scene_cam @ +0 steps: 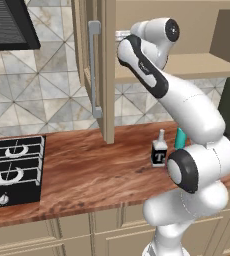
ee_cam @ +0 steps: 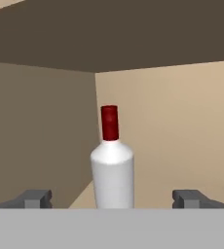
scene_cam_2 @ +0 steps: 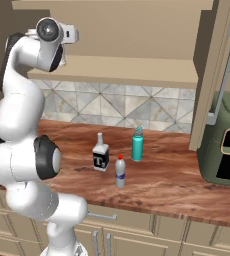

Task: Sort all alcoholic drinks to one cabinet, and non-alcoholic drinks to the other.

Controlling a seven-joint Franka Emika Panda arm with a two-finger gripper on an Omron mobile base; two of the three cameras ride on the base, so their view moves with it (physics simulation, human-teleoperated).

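Two finger tips of my gripper stand wide apart at the bottom of the hand view, with nothing between them. Just past them the white bottle stands upright inside a cabinet, clear of both tips, its dark red cap on top. Behind it two tan walls meet in a corner, and a dark panel runs overhead.

From the base views, my arm reaches up into the open wall cabinet, the hand at shelf height. The cabinet door hangs open to the left in the left base view, its long grey bar handle facing out. In the right base view, a second door stands open on the right, with its own grey handle.

Below, on the wooden counter, three bottles stand upright, near each other but apart. The T bottle is on the left, the teal bottle to its right and further back, and the small bottle with red cap and blue label nearest the counter's front edge. In the left base view, my arm hides most of the teal bottle.

A dark green appliance sits on the counter at the right. A stove lies at the left, under a dark hood.
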